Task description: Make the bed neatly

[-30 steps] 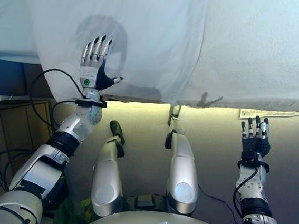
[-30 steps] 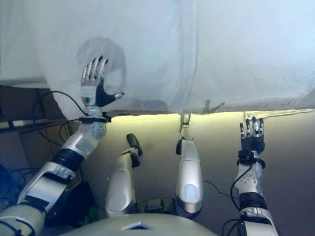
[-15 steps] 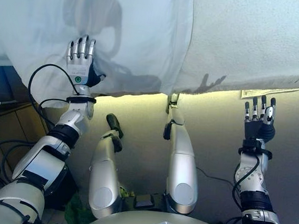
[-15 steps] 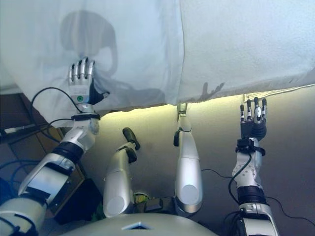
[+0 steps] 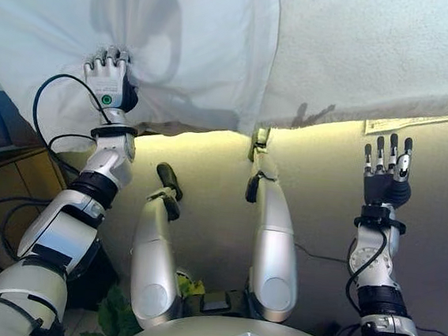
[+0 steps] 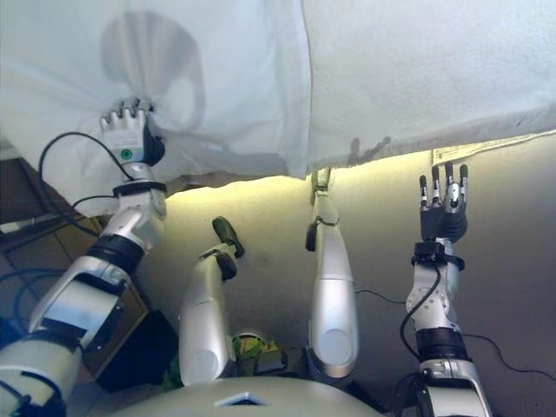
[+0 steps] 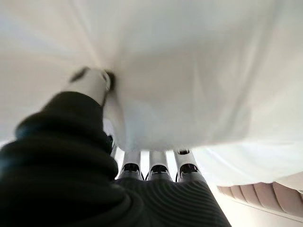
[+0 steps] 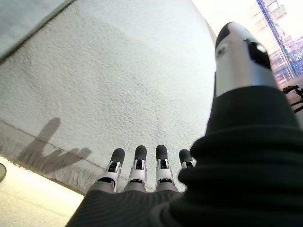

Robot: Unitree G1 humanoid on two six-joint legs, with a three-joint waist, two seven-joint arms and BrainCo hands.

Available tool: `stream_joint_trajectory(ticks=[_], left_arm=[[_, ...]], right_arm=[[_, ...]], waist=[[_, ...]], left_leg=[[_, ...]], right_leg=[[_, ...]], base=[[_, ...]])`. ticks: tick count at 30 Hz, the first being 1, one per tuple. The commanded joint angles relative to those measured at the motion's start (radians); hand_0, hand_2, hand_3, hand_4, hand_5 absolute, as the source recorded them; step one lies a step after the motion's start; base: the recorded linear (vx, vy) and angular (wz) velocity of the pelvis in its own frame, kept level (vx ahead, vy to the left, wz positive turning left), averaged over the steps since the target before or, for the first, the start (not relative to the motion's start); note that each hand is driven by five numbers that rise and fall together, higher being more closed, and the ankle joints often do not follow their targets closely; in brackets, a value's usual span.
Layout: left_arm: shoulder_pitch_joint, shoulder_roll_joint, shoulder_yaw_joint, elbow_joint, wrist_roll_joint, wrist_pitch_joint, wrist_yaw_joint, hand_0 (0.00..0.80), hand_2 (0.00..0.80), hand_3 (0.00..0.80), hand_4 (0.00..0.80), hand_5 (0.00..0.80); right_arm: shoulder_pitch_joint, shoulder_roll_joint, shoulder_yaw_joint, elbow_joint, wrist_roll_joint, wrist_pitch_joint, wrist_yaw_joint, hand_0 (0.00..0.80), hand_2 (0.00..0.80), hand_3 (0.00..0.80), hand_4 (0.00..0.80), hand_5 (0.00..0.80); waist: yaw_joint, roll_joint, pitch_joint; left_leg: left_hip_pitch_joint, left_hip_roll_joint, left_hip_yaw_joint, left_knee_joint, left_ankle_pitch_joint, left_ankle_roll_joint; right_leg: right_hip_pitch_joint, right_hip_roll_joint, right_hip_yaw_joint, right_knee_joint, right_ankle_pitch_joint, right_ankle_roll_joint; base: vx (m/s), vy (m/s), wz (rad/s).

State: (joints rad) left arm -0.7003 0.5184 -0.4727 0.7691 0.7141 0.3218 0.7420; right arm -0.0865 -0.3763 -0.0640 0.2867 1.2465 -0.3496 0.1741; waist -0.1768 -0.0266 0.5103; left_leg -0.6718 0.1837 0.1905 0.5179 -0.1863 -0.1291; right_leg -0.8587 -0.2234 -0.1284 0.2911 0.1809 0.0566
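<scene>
Left hand (image 5: 106,77) is half closed and still closing on the white sheet (image 5: 204,47), with the cloth bunched in its fingers and thumb. In the left wrist view the sheet folds down over the fingers (image 7: 158,169), so it is getting a hold. Wrinkles run out from the hand across the cloth.

Right hand (image 5: 385,172) is wide open, fingers straight, holding nothing. It hangs in the air off the edge of the bed, on the far side from the left hand, and touches no cloth.

Next to the sheet lies a rough white blanket (image 5: 378,48) that covers the other half of the bed. The sheet's long edge lies over the blanket's edge, about halfway between the two hands. The sheet's near edge hangs down over the side of the bed, close to the left hand.

The step now looks like pulling the sheet flat. To do it well, I think the left hand should hold firm and pull slow and even — a hard tug could drag the whole sheet crooked. Pull away from the blanket so the wrinkles by the left hand smooth out. The open hand could help by pressing on the blanket — that way it stays put.
</scene>
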Motion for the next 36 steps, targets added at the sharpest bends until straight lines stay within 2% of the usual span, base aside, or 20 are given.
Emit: stream_joint_trajectory(ticks=[1,8,16,18,25,27,28,31,36], left_arm=[[0.088,0.031,0.035,0.04,-0.055,-0.002,-0.059,0.8,0.8,0.8,0.8,0.8],[0.143,0.065,0.074,0.001,-0.064,-0.081,-0.067,0.8,0.8,0.8,0.8,0.8],[0.248,0.1,0.118,0.013,-0.068,-0.153,-0.085,0.8,0.8,0.8,0.8,0.8],[0.279,0.105,0.118,0.035,-0.061,-0.161,-0.089,0.8,0.8,0.8,0.8,0.8],[0.359,0.157,0.122,0.111,-0.004,-0.197,-0.12,0.8,0.8,0.8,0.8,0.8],[0.382,0.156,0.096,0.12,-0.006,-0.184,-0.116,0.8,0.8,0.8,0.8,0.8],[0.387,0.158,0.087,0.125,-0.021,-0.183,-0.118,0.8,0.8,0.8,0.8,0.8],[0.379,0.166,0.061,0.129,-0.058,-0.189,-0.127,0.8,0.8,0.8,0.8,0.8],[0.353,0.105,-0.021,0.14,-0.079,-0.192,-0.11,0.8,0.8,0.8,0.8,0.8]], right_arm=[[0.038,-0.051,-0.047,-0.098,0.007,-0.039,0.024,0.0,0.0,0.0,0.0,0.0],[0.063,-0.04,-0.075,-0.035,0.051,-0.056,0.118,0.0,0.0,0.0,0.0,0.0],[0.046,-0.068,-0.121,0.117,0.097,-0.032,0.238,0.0,0.0,0.0,0.0,0.0],[0.047,-0.083,-0.129,0.158,0.118,-0.021,0.274,0.0,0.0,0.0,0.0,0.0],[0.061,-0.125,-0.158,0.245,0.143,0.017,0.366,0.0,0.0,0.0,0.0,0.0],[0.04,-0.147,-0.146,0.207,0.101,0.025,0.282,0.0,0.0,0.0,0.0,0.0],[0.024,-0.168,-0.12,0.139,0.072,0.025,0.178,0.0,0.0,0.0,0.0,0.0],[-0.009,-0.182,-0.101,0.082,0.027,0.027,0.054,0.0,0.0,0.0,0.0,0.0],[-0.085,-0.177,-0.049,0.129,0.009,-0.015,-0.01,0.0,0.0,0.0,0.0,0.0]], waist=[[-0.006,-0.013,0.01],[0.012,-0.006,0.01],[0.045,0.012,0.005],[0.05,0.016,-0.023],[0.069,0.03,-0.114],[0.066,0.048,-0.137],[0.066,0.065,-0.148],[0.077,0.094,-0.166],[0.103,0.119,-0.174]], left_leg=[[-0.093,-0.001,-0.027,-0.04,0.178,0.025],[0.0,-0.013,-0.02,-0.083,0.184,0.023],[0.193,-0.017,-0.018,-0.165,0.194,0.014],[0.218,-0.021,-0.008,-0.204,0.225,0.02],[0.319,-0.016,0.0,-0.309,0.244,0.004],[0.355,-0.015,0.004,-0.332,0.245,0.003],[0.371,-0.016,0.005,-0.342,0.246,0.001],[0.379,-0.023,-0.005,-0.35,0.244,0.001],[0.372,-0.03,-0.031,-0.35,0.242,0.001]], right_leg=[[0.047,-0.081,0.024,0.146,-0.134,0.134],[0.152,-0.095,-0.005,0.109,-0.13,0.138],[0.357,-0.117,-0.04,0.031,-0.126,0.146],[0.388,-0.123,-0.058,-0.008,-0.098,0.137],[0.496,-0.124,-0.088,-0.088,-0.092,0.148],[0.528,-0.126,-0.087,-0.099,-0.105,0.151],[0.539,-0.134,-0.09,-0.1,-0.111,0.154],[0.547,-0.144,-0.094,-0.095,-0.12,0.16],[0.565,-0.151,-0.113,-0.101,-0.127,0.16]], base=[[-0.003,0.013,-0.05],[0.005,0.011,0.03],[0.044,0.024,0.04],[0.005,0.038,0.07],[0.077,0.031,0.07],[0.159,0.148,0.03],[0.133,0.172,0.03],[0.066,0.098,0.07],[0.009,0.012,0.1]])
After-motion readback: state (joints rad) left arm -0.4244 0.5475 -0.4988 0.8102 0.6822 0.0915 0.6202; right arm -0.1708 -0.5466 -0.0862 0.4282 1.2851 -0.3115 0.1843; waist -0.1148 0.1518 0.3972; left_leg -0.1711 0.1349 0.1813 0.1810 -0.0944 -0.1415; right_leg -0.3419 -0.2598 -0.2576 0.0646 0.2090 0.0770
